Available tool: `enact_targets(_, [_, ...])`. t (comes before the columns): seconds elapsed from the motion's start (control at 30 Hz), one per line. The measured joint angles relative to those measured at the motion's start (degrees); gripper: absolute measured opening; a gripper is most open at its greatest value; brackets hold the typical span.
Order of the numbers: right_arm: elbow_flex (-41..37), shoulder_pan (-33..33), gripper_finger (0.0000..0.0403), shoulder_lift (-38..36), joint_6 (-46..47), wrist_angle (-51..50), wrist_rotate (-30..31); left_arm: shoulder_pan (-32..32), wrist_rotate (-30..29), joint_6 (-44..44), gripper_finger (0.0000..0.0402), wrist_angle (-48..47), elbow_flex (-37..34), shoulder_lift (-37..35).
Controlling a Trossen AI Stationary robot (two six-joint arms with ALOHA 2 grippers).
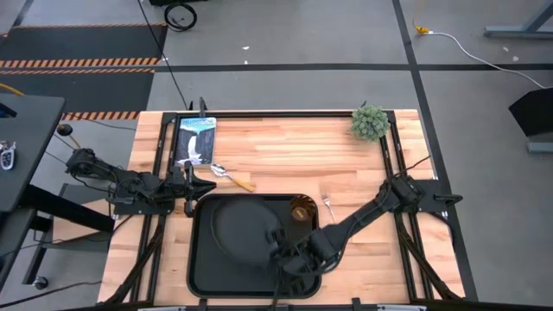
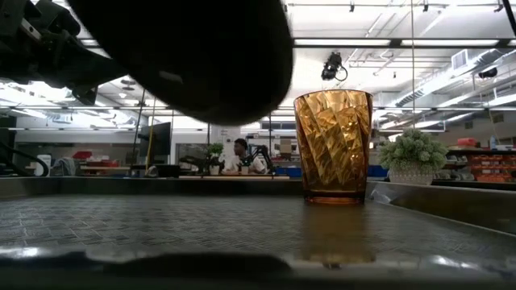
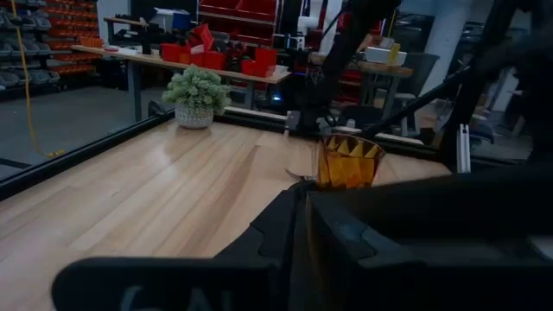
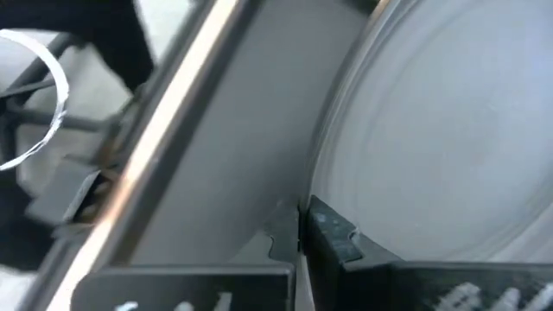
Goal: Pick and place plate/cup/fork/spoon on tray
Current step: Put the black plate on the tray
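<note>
Still to place: fork [image 1: 328,204] and spoon [image 1: 230,176], on bare wood beyond tray [image 1: 200,275]. Right gripper [image 1: 289,259] clamped on plate [image 1: 246,226] rim; left gripper [image 1: 197,184], fingers pressed together, just beside spoon, handle angled away.

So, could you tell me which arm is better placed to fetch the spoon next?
Left. The spoon lies on the table just beside the left gripper, which holds nothing. The right gripper is over the tray, gripping the plate rim.
</note>
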Motion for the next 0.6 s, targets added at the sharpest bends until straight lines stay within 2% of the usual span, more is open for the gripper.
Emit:
enact_targets(0.2, [-0.02, 2.73, 0.0011, 2.61, 0.49, -0.30, -4.41, 0.00, -0.02, 0.00, 0.0043, -0.02, 0.00, 0.00])
enact_targets(0.6, [-0.07, 5.66, 0.0016, 5.12, -0.34, -9.12, -6.51, -0.01, -0.01, 0.00, 0.0043, 0.04, 0.00, 0.00])
